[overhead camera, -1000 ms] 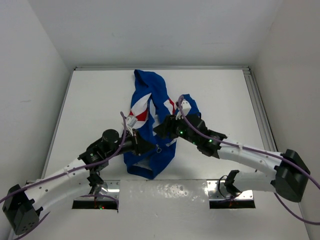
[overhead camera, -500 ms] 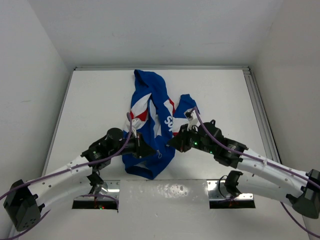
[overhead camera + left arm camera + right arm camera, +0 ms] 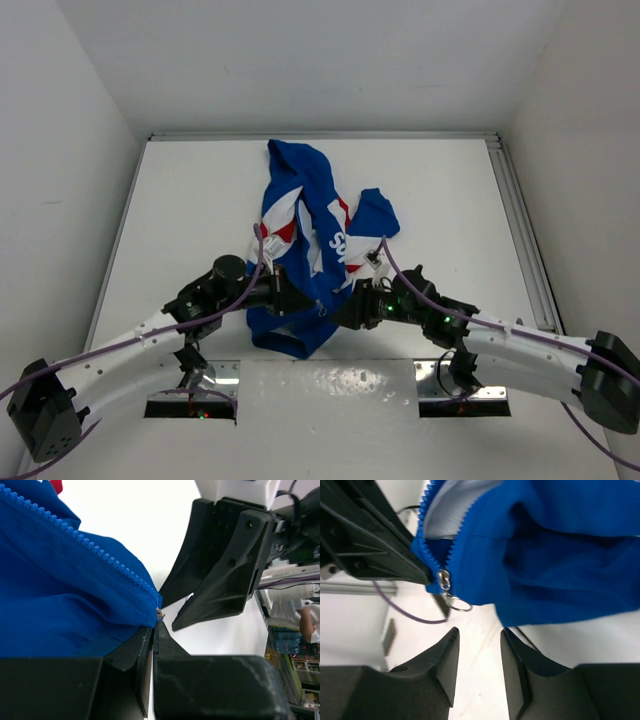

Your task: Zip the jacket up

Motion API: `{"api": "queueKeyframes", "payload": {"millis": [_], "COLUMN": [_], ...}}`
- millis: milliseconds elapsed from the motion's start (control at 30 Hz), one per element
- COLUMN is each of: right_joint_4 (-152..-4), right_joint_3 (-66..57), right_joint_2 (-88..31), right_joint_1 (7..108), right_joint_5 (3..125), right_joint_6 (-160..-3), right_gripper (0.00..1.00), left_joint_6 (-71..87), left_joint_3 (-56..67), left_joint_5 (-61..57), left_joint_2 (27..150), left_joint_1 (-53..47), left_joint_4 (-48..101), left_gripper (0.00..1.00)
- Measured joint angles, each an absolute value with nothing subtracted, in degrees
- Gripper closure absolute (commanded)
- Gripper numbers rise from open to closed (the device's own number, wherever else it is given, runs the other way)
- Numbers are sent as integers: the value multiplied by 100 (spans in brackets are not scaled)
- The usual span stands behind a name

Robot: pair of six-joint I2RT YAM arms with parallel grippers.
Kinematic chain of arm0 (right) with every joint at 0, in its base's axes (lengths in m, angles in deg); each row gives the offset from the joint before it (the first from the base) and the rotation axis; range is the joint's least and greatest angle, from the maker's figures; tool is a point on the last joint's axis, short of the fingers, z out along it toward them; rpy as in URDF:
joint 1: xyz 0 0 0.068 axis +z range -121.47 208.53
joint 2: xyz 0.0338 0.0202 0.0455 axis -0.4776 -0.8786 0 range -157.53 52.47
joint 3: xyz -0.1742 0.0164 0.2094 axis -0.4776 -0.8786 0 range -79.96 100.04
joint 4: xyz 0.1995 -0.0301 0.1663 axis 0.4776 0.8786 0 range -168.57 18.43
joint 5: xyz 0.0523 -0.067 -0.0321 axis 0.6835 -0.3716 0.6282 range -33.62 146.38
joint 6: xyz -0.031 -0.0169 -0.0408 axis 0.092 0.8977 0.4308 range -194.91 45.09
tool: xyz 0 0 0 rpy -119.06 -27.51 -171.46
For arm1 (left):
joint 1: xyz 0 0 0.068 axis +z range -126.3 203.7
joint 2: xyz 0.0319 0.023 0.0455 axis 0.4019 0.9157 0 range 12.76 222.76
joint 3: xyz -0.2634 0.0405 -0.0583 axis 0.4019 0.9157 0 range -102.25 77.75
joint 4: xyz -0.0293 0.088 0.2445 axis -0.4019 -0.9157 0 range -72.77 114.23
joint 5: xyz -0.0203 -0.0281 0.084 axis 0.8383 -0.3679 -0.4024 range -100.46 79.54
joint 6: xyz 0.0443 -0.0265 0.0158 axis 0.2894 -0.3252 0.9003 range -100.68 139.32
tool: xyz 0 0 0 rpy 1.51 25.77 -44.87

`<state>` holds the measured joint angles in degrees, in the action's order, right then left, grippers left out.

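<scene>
Our left gripper [image 3: 156, 626] is clamped on the bottom corner of the jacket [image 3: 300, 215], right where the zipper teeth [image 3: 90, 547] end. Our right gripper [image 3: 477, 642] has its fingers apart, just short of the zipper pull [image 3: 445, 581] and touching nothing. The jacket lies crumpled mid-bench [image 3: 190, 190], its front open.

White lettering [image 3: 336, 241] is showing on a blue panel of the jacket [image 3: 300, 165], seen from the top view. Only the letters "SU" are reading with any clarity, slanting along the panel; a fold is hiding whatever follows them.
</scene>
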<state>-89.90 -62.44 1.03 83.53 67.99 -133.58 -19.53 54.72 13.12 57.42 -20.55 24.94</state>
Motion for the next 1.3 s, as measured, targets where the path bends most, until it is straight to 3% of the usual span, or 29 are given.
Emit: {"api": "queueKeyframes", "payload": {"millis": [400,1033,1167,1300], "right_joint_4": [-10642,-11254,-11329,-11348], "right_joint_3": [-6641,-6753,-6764,-6764], "right_joint_2": [-391,-638,-723,-763], "right_joint_1": [8353,8353,8353,8353], "right_joint_5": [7142,7164,7164,7162], "right_joint_6": [-14128,-14397,-14423,-14436], "right_gripper": [61,63,69,81], "left_joint_6": [-2148,-2170,-2170,-2172], "left_joint_3": [5577,5612,5614,5627], "left_joint_5": [1462,1508,1513,1521], "left_joint_2": [5705,5701,5698,5688], "left_joint_1": [-2055,-2055,-2055,-2055], "left_joint_4": [2722,2770,2770,2778], "left_gripper": [100,100,100,100]}}
